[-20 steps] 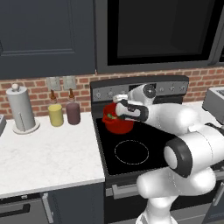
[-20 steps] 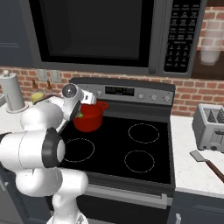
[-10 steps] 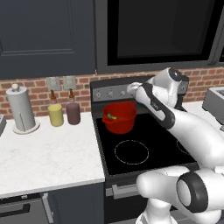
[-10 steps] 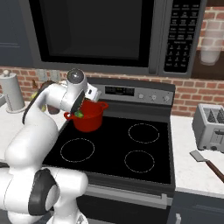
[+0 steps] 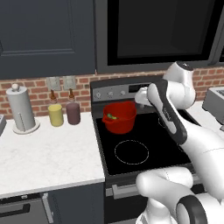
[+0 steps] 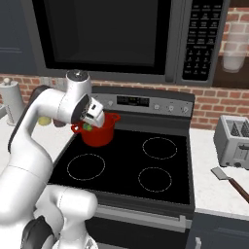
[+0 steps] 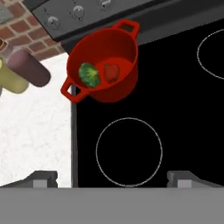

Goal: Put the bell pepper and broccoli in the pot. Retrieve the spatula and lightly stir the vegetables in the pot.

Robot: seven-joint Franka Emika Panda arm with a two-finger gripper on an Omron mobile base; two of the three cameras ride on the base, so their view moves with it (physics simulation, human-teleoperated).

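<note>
Hand view gives me the clearest look: I am staring down at the red pot (image 7: 105, 72) on the black stove (image 7: 175, 109), sitting at the back-left corner of the cooktop just ahead of the control panel. Inside it I see the broccoli (image 7: 89, 75) lying next to the red bell pepper (image 7: 112, 72), the two close together on the pot's floor. Both small side handles of the pot are visible, one toward the panel and one toward the white worktop (image 7: 35, 140). My hand (image 7: 111, 178) has its two fingertips spread far apart at the bottom of this view, with nothing between them; it hangs above the front-left burner ring, clear of the pot.

From the left base view I see the pot (image 5: 119, 117) on the rear-left burner with a bit of green showing above its rim, and the arm arched over the stove to the pot's right. On the worktop left of the stove stand a yellow canister (image 5: 55, 114) and a maroon canister (image 5: 73, 112) side by side against the brick wall, with a paper towel roll (image 5: 21, 109) further left.

From the right base view the hand (image 6: 95, 114) sits up beside the pot (image 6: 97, 133), partly in front of it. The spatula (image 6: 232, 179) lies on the worktop to the right of the stove, just in front of the toaster (image 6: 235, 143), well apart from the pot and from my hand.
</note>
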